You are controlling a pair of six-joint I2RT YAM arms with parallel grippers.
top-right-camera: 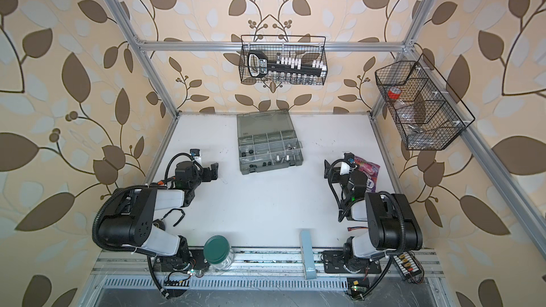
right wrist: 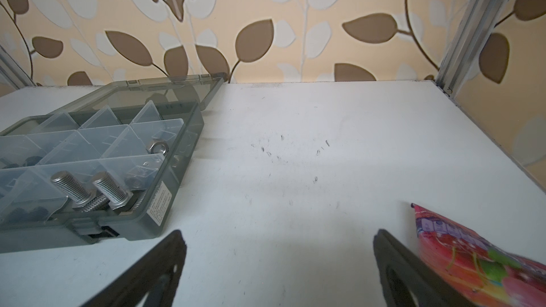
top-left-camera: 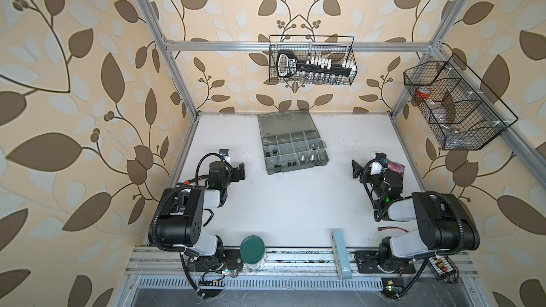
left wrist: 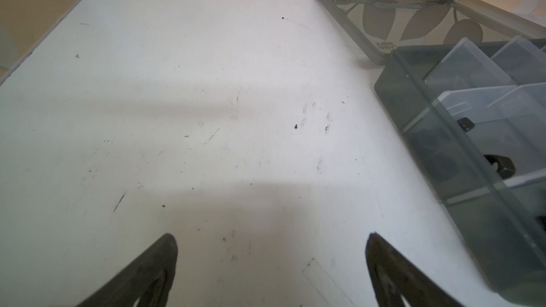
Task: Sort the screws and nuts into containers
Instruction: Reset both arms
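The grey organizer case [top-left-camera: 295, 168] lies open at the table's middle back, its lid [top-left-camera: 280, 122] flat behind it. Silver screws [right wrist: 109, 190] and a silver nut [right wrist: 156, 146] sit in separate containers near its right end. Black nuts [top-left-camera: 271, 152] and black screws [top-left-camera: 291, 163] lie in compartments toward the left; black pieces [left wrist: 502, 166] show through the case wall. My left gripper [top-left-camera: 240, 172] [left wrist: 271, 237] hangs open and empty left of the case. My right gripper [top-left-camera: 356, 169] [right wrist: 277, 234] stands open and empty to its right.
A pink snack bag [right wrist: 472, 258] lies close beside the right gripper. A green-lidded jar [top-left-camera: 252, 250] and a pale blue box [top-left-camera: 341, 255] stand at the front edge. Two black wire baskets [top-left-camera: 313, 60] [top-left-camera: 455, 104] hang on the frame above.
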